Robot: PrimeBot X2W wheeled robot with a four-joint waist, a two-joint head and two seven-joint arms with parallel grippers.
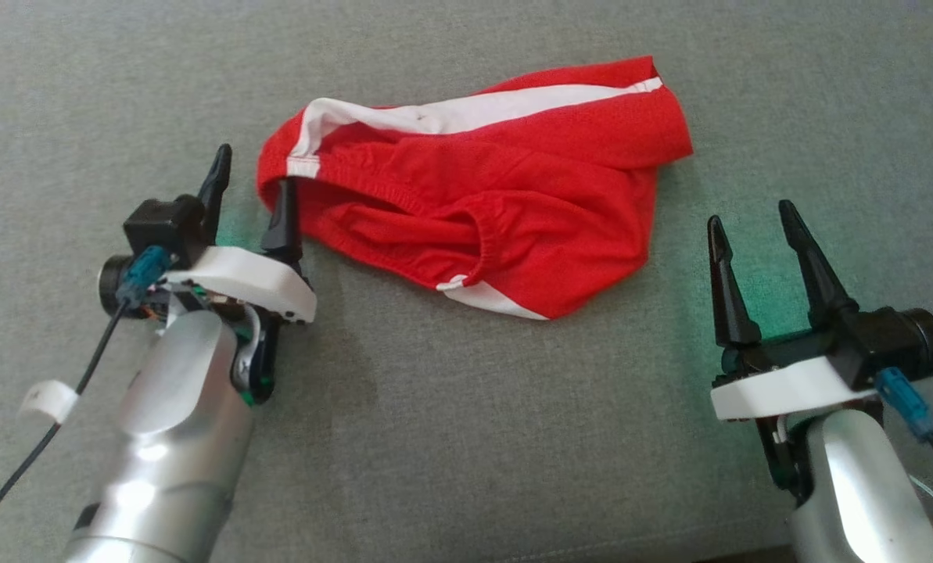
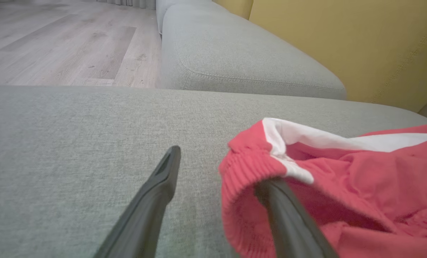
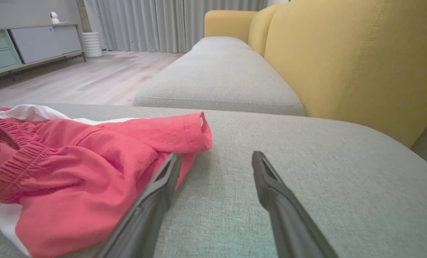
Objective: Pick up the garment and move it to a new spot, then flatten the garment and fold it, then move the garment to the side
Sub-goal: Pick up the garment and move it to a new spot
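The garment (image 1: 497, 180), a pair of red shorts with white trim, lies crumpled on the grey sofa cushion (image 1: 466, 438). My left gripper (image 1: 253, 176) stands open at its left end. One finger rests on bare cushion and the other is tucked under the elastic waistband. In the left wrist view the waistband of the garment (image 2: 360, 179) drapes over that finger (image 2: 288, 218), hiding its tip. My right gripper (image 1: 750, 215) is open just right of the garment, with nothing between its fingers. In the right wrist view that gripper (image 3: 216, 157) points past the garment's (image 3: 73, 161) hem corner.
A second grey cushion (image 3: 220, 79) lies beyond this one, with a yellow backrest (image 3: 342, 61) along one side. A wooden floor (image 2: 56, 43), a low cabinet (image 3: 27, 46) and curtains (image 3: 156, 25) are beyond the cushion's edge.
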